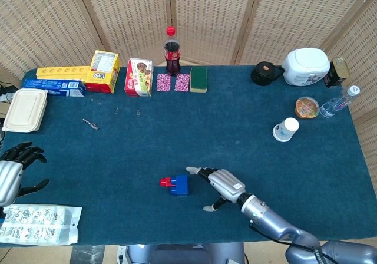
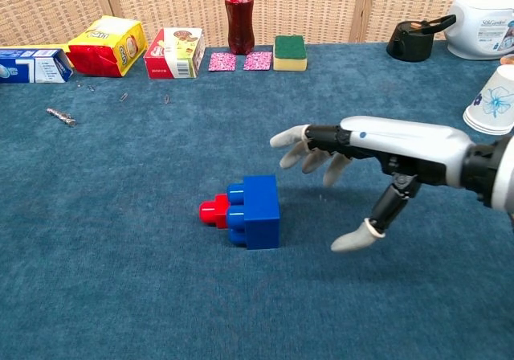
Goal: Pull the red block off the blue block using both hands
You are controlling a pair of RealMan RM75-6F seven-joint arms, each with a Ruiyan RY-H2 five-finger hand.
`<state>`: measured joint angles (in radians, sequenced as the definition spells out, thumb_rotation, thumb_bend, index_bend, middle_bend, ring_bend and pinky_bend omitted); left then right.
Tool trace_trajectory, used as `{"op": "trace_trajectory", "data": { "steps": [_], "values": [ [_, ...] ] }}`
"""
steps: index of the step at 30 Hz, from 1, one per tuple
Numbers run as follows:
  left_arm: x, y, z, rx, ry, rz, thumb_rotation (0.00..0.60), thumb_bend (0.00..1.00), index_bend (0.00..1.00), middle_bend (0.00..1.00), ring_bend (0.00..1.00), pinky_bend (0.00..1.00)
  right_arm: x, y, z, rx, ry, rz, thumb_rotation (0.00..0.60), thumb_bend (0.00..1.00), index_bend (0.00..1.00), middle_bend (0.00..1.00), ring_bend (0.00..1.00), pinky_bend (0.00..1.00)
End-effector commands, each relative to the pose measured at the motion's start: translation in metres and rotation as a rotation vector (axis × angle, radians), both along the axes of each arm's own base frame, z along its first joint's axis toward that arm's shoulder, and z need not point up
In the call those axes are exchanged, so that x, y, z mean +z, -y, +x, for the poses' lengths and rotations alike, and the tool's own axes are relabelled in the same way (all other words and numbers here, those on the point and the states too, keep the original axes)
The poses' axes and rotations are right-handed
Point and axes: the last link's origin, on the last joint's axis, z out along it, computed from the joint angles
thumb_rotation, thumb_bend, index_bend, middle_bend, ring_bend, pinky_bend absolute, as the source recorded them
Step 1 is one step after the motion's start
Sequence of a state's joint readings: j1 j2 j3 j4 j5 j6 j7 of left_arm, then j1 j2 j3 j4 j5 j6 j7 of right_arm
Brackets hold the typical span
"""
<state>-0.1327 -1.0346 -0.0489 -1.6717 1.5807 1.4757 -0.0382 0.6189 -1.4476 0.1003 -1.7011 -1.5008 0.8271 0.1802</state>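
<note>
At the far left edge of the head view the left hand (image 1: 12, 174) hovers over the table's (image 1: 235, 128) left end, dark fingers curled loosely with gaps between them, nothing held. Just below it lies one clear blister pack (image 1: 36, 224), and above it one white lidded container (image 1: 25, 109).

Low in the middle of the frame sits the joined pair: one red block (image 1: 166, 182) and one blue block (image 1: 180, 184). Their long axis runs left-right across the picture, the red end pointing to the frame's left, the blue end to the right. The red block is the smaller, with a rounded stud at its left tip; the blue one is a taller, boxy brick showing round studs on the side facing the red. In the chest view the red block (image 2: 214, 211) is still pressed onto the blue block (image 2: 254, 210).

Just right of the blue block the right hand (image 1: 219, 184) hovers, spread wide, fingers (image 2: 297, 145) stretched toward the block's top right and thumb hanging lower, gripping nothing and touching nothing.

At the right side stands one white paper cup (image 1: 286, 129).
</note>
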Motion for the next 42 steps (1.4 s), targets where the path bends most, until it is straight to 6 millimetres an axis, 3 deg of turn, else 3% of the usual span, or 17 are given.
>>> {"op": "trace_trajectory", "data": {
  "steps": [1,26,30,34,42],
  "values": [
    [0.002,0.001,-0.002,0.001,0.002,0.005,0.6,0.17,0.46,0.36,0.2,0.27,-0.01,0.005,0.008,0.006,-0.007,-0.026,0.6,0.14,0.01,0.16,0.18,0.25],
    [0.015,0.005,-0.022,0.035,0.017,0.031,0.6,0.17,0.46,0.36,0.2,0.27,-0.062,0.02,0.04,-0.036,-0.021,-0.121,0.6,0.14,0.01,0.17,0.22,0.27],
    [0.017,0.006,-0.025,0.043,0.014,0.035,0.6,0.17,0.46,0.36,0.2,0.27,-0.066,0.026,0.041,-0.038,-0.026,-0.142,0.6,0.16,0.1,0.23,0.28,0.3],
    [0.018,0.007,-0.026,0.045,0.012,0.038,0.6,0.17,0.46,0.36,0.2,0.27,-0.065,0.03,0.042,-0.04,-0.021,-0.156,0.6,0.17,0.22,0.36,0.41,0.38],
    [0.016,0.006,-0.025,0.04,0.008,0.036,0.6,0.17,0.46,0.36,0.2,0.27,-0.066,0.029,0.039,-0.054,-0.02,-0.153,0.6,0.17,0.34,0.47,0.54,0.46]
  ]
}}
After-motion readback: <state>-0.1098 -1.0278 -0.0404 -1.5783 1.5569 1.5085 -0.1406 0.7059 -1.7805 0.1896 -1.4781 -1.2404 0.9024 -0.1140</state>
